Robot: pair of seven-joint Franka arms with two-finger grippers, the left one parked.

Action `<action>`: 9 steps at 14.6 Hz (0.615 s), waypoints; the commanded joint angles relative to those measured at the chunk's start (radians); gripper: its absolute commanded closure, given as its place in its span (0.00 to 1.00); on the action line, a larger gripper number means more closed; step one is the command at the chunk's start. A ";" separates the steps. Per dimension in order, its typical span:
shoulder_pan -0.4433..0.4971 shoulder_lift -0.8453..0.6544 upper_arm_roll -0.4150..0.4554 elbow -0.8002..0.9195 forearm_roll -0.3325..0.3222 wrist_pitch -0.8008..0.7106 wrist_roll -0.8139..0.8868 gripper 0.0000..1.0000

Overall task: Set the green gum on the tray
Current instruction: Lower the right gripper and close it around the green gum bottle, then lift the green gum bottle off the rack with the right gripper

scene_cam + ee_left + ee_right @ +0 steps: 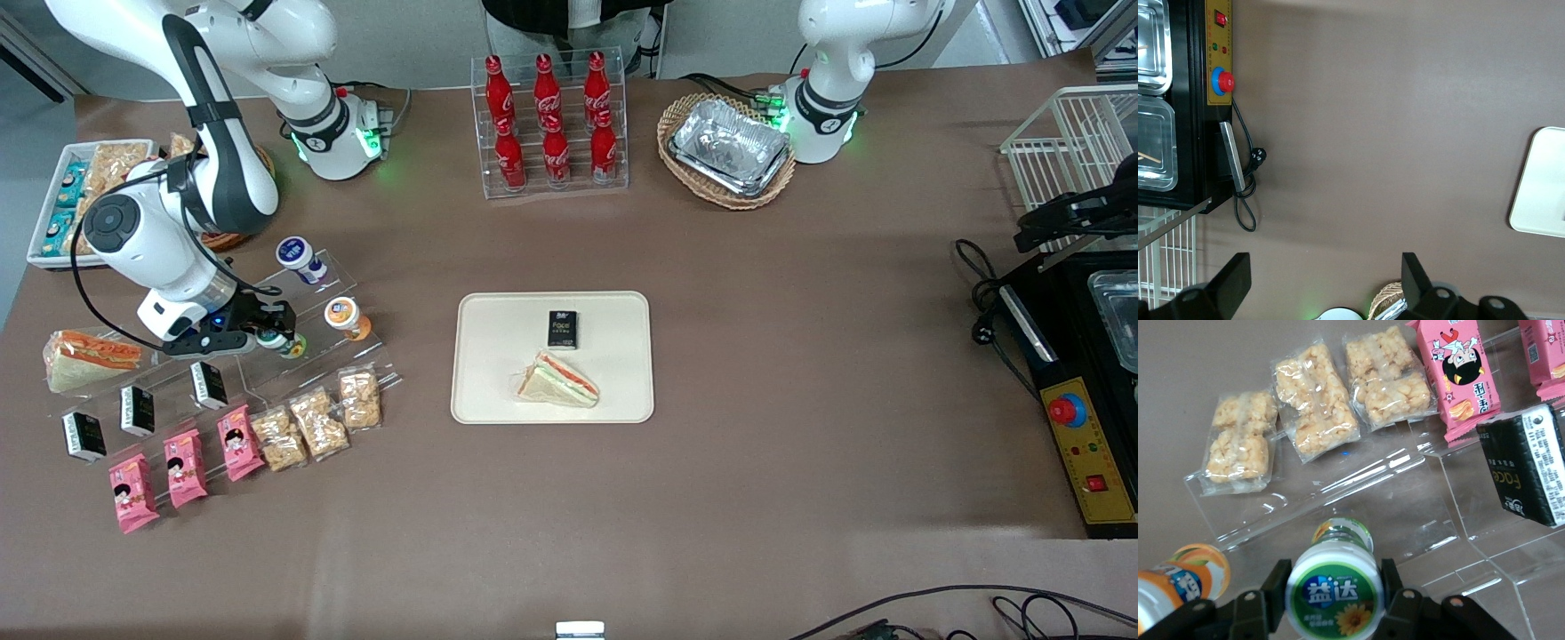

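The green gum (1333, 599) sat between the two fingers (1275, 585) of the right arm's gripper (269, 339), lid facing the wrist camera. The fingers pressed against the lid's rim on either side, pinching the bottle. Its long axis ran straight away from the wrist camera, in line with the fingers, with the base end pointing down at the clear acrylic stand (1358, 500). Whether the base was resting on the stand's step or already just clear of it could not be made out. From the front the gum (277, 340) showed only as a small white-and-green spot at the fingertips, mostly covered by the gripper body.

The orange-capped bottle (344, 316) stood just beside the gum on the same stand. The blue-lidded bottle (299, 256) stood higher on the stand, farther from the front camera.

The tray (480, 391) lay well apart from the gripper, at the middle of the tabletop (800, 356), toward the parked arm's end. It already carried a wrapped sandwich (558, 382) and a small black packet (562, 328). Judged: the carry runs sideways from the stand toward the tray, and the bare strip of tray nearest the working arm looks like the easiest place to set down.

Wrapped rice crackers (1315, 403), pink snack packs (1457, 373) and a black packet (1528, 467) lay on the stand.
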 commanded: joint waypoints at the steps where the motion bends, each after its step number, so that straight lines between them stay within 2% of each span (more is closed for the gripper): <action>1: 0.005 -0.040 -0.006 0.012 0.013 0.010 -0.024 0.72; 3: 0.005 -0.109 -0.006 0.043 0.012 -0.053 -0.039 0.72; 7: 0.041 -0.130 -0.003 0.381 0.010 -0.505 -0.024 0.74; 9: 0.081 -0.117 -0.003 0.532 0.015 -0.660 0.034 0.76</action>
